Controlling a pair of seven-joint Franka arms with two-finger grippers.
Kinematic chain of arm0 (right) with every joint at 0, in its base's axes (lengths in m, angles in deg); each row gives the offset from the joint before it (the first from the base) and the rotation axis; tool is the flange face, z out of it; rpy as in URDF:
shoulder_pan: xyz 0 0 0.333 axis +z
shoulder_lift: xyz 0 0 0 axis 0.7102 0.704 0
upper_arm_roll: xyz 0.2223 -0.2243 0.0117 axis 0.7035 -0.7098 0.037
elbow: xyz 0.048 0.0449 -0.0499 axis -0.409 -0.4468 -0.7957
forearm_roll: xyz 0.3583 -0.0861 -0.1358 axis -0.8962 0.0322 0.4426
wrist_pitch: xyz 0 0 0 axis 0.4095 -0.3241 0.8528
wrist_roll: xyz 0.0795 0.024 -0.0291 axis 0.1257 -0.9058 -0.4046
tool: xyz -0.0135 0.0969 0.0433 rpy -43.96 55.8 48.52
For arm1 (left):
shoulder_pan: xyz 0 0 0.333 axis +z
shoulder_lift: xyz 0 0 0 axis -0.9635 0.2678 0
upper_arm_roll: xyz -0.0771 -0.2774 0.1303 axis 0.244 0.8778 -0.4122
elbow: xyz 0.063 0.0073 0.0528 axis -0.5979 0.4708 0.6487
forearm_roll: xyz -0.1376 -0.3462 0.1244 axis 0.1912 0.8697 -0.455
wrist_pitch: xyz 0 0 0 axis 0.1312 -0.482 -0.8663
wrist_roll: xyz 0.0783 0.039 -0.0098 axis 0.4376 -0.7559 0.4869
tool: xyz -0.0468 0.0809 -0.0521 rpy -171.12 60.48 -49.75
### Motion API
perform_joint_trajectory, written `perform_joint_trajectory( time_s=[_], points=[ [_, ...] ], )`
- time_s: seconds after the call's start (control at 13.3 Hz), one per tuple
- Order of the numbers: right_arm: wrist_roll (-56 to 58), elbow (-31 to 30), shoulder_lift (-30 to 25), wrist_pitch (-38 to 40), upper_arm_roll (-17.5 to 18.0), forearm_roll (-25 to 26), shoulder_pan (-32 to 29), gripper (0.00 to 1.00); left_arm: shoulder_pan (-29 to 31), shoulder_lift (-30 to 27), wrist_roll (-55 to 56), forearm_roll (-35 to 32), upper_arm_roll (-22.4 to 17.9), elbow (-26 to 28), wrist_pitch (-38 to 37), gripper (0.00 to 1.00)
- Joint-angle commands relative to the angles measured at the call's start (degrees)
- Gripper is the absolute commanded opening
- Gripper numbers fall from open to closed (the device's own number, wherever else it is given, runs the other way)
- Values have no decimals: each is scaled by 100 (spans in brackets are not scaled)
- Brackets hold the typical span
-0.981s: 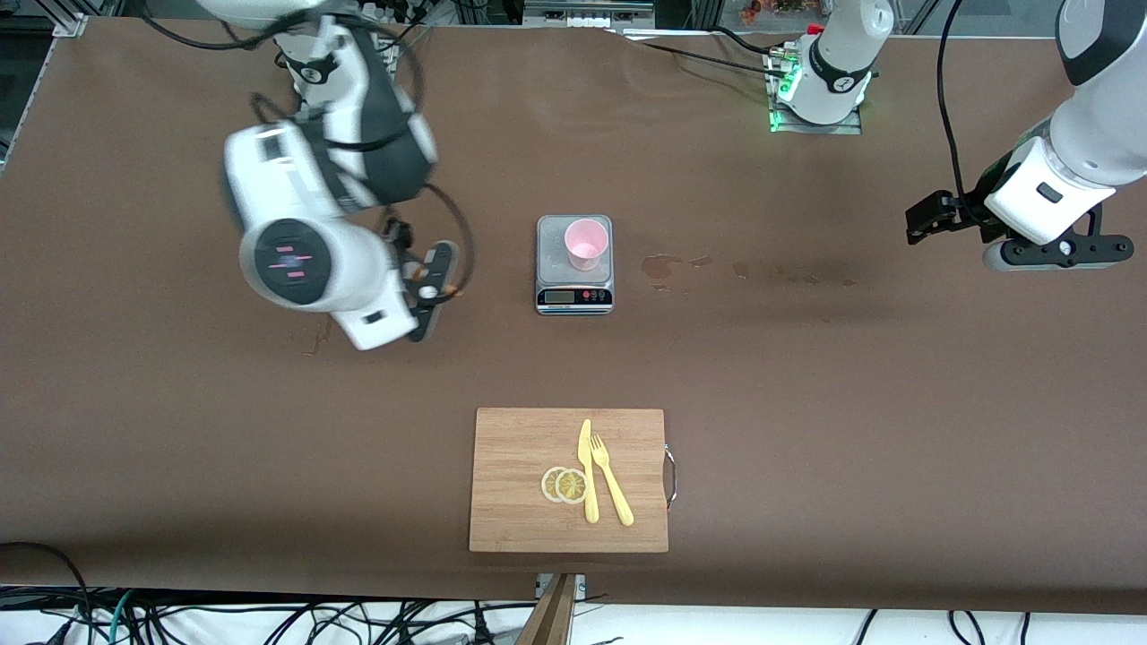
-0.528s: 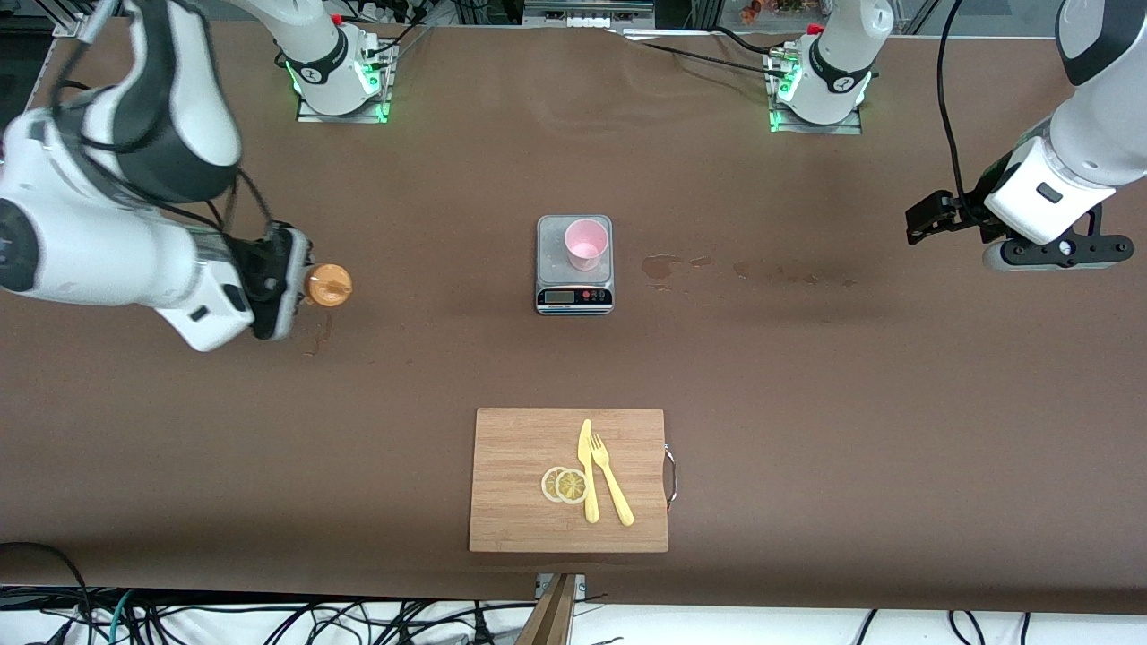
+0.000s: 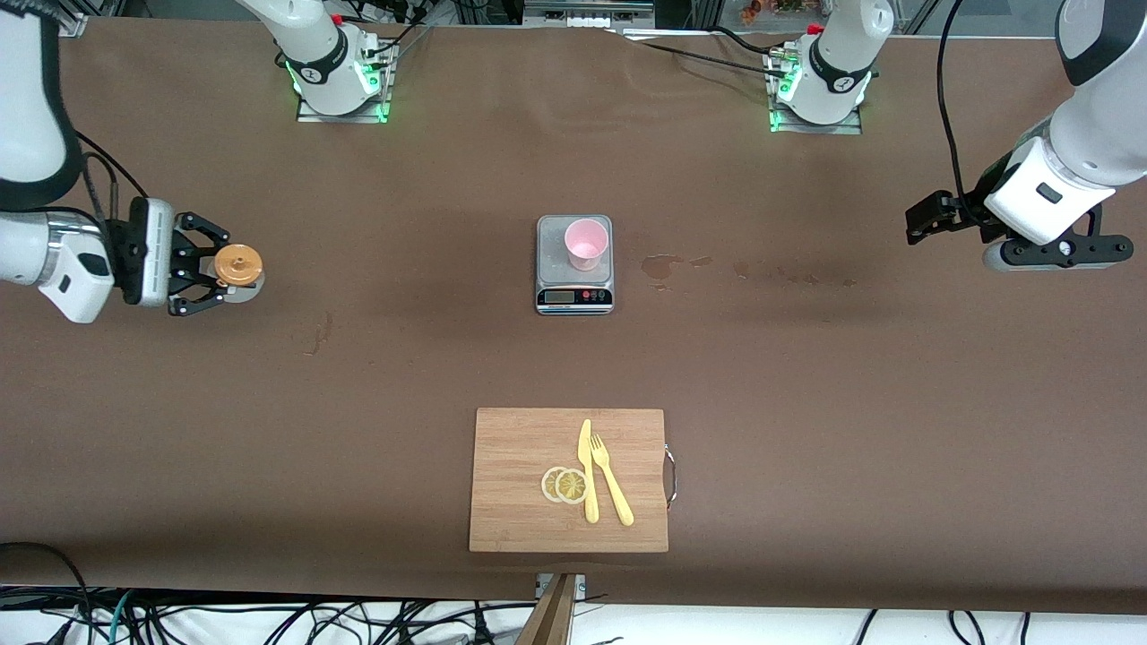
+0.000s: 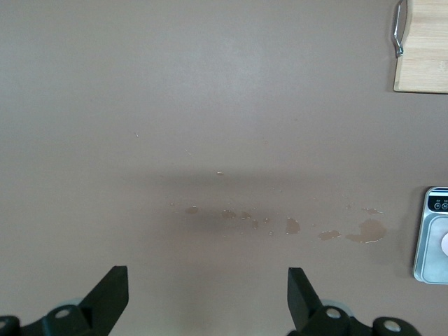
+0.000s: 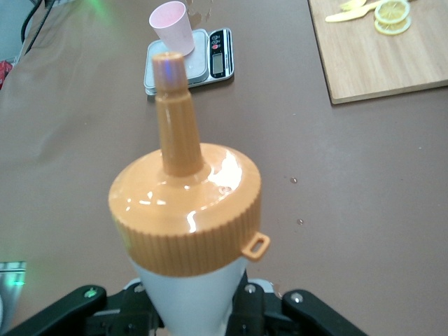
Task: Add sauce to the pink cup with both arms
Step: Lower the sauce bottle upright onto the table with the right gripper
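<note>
While the sauce bottle point(image 3: 238, 265) stands upright in the clenched right gripper point(image 3: 208, 266), nozzle up so nothing spills, it hangs over bare table at the right arm's end, well apart from the pink cup point(image 3: 586, 244). That cup sits on the grey scale point(image 3: 574, 288), probably so the pour can be weighed. At its own end of the table, the left gripper point(image 3: 927, 218) waits with fingers spread, holding nothing.
</note>
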Motion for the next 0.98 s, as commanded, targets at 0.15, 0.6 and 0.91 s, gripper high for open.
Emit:
perform_joint_trajectory(
  time_s=[0.15, 0.6, 0.91],
  points=[
    [1954, -979, -77, -244, 148, -1048, -748, 14, 9, 71, -94, 54, 14, -152, -121, 100],
    [3828, -1525, 704, -165, 148, -2129, -1206, 17, 9, 71, -94, 54, 14, -152, -129, 100],
    [4428, -1499, 1390, -121, 148, -2771, -1294, 21, 0, 71, -85, 54, 14, -143, -129, 100]
  ],
)
